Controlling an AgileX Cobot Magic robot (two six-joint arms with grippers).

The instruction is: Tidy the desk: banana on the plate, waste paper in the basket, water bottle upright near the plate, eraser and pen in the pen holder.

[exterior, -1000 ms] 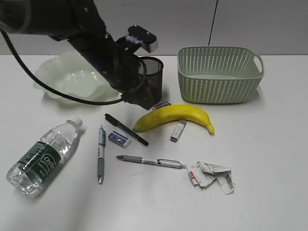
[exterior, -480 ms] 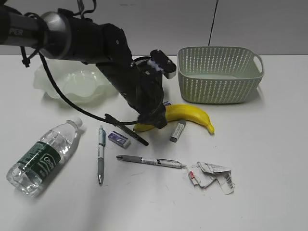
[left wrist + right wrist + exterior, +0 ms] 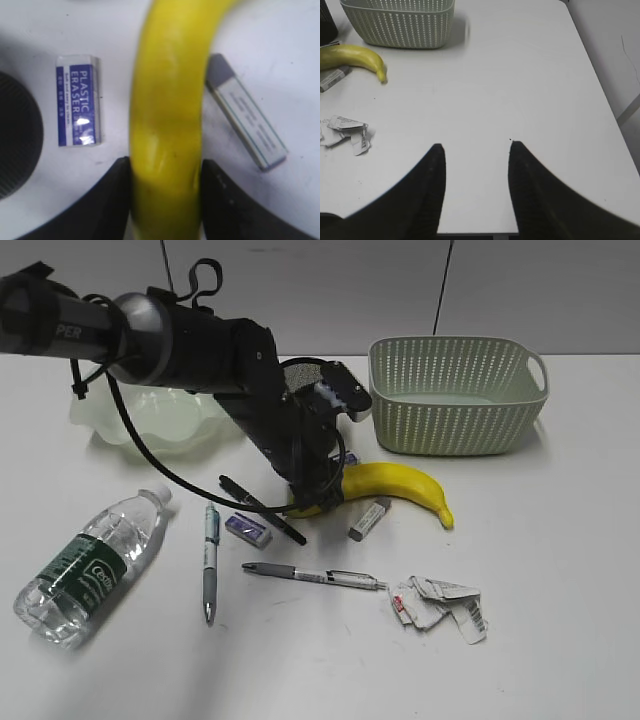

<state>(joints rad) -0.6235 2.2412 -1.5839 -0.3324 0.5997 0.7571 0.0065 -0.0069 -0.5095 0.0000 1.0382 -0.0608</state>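
The step in hand looks like banana-to-plate. The left gripper [image 3: 165,200] is down on the white flat desk [image 3: 560,570] with its two black fingers [image 3: 110,200] pressed against either side of the ripe yellow curved banana [image 3: 167,115], so it's clamped on the fruit near one end. The banana seems to rest on the tabletop, not lifted yet. Just beside the fingers on one side lies a blue-and-white plastic eraser [image 3: 77,100], on the other a grey-sleeved eraser [image 3: 247,122], both close enough to get nudged. The black wire-mesh pen holder [image 3: 17,135] sits just past the blue eraser.

Next move, probably: lift straight up so neither eraser gets dragged, then carry the banana over to the pale green translucent wavy-rimmed plate [image 3: 150,420], which lies behind the arm, well apart from the grip.

The right gripper [image 3: 475,185] hangs over bare desk with jaws spread, holding nothing.

The surface is plain white and smooth; behind it stands a pale grey panelled wall [image 3: 330,290].
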